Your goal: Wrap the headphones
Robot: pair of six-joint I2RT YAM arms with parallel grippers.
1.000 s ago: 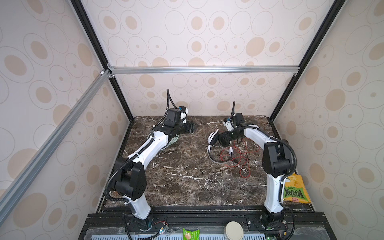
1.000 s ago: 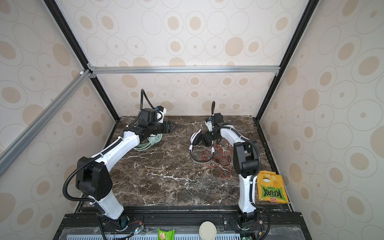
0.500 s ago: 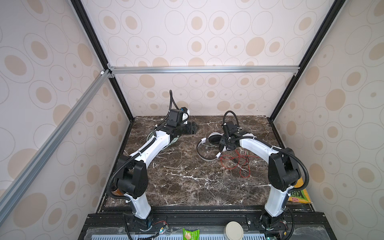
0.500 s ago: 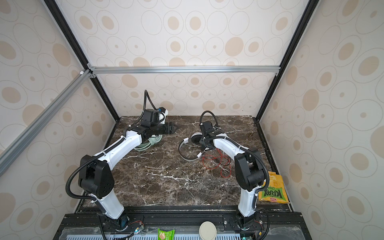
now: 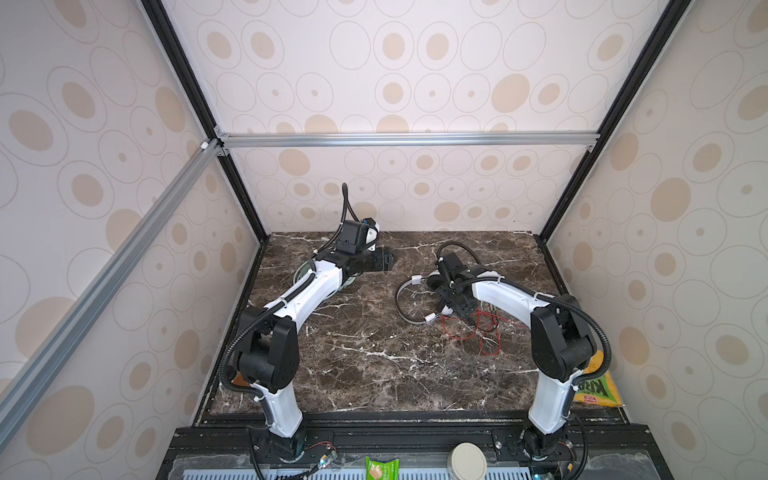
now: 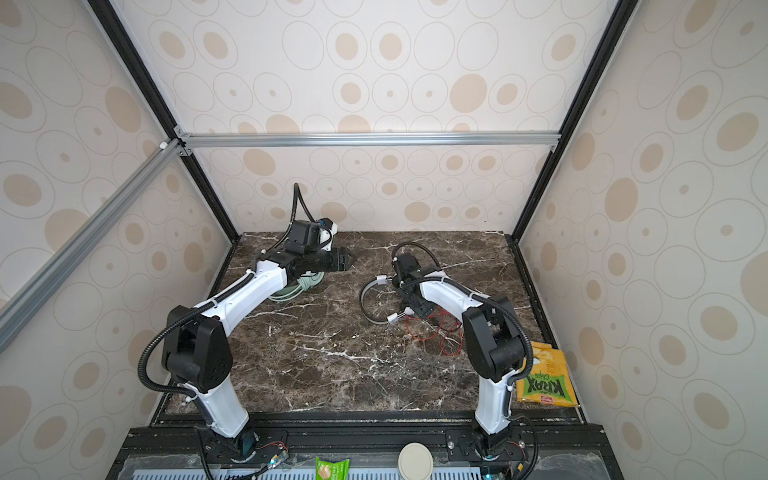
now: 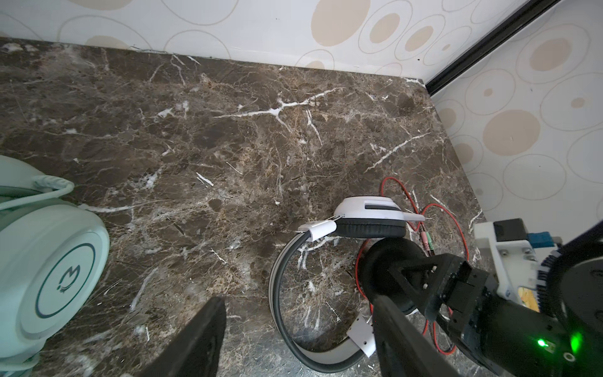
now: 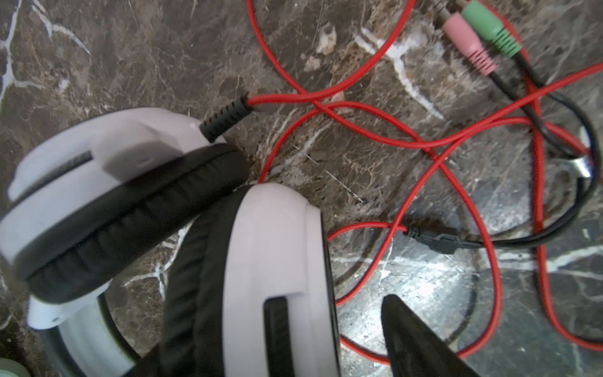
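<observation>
Tabletop [image 5: 374, 374] of brown marble, patterned walls [image 5: 415, 62]

top views overlook table [image 5: 365, 353]; wrist cameras near headphones [image 8: 267, 244].

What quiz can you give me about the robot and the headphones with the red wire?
1. True or false: the red cable is wrapped tidily around the white headphones.
2. Which arm's tool is right at the white headphones' earcups? A) left B) right
3. What is the left tool holding?

Key
1. False. The cable lies in loose loops on the table.
2. B. It is the right tool.
3. Nothing. It is open and empty.
</observation>
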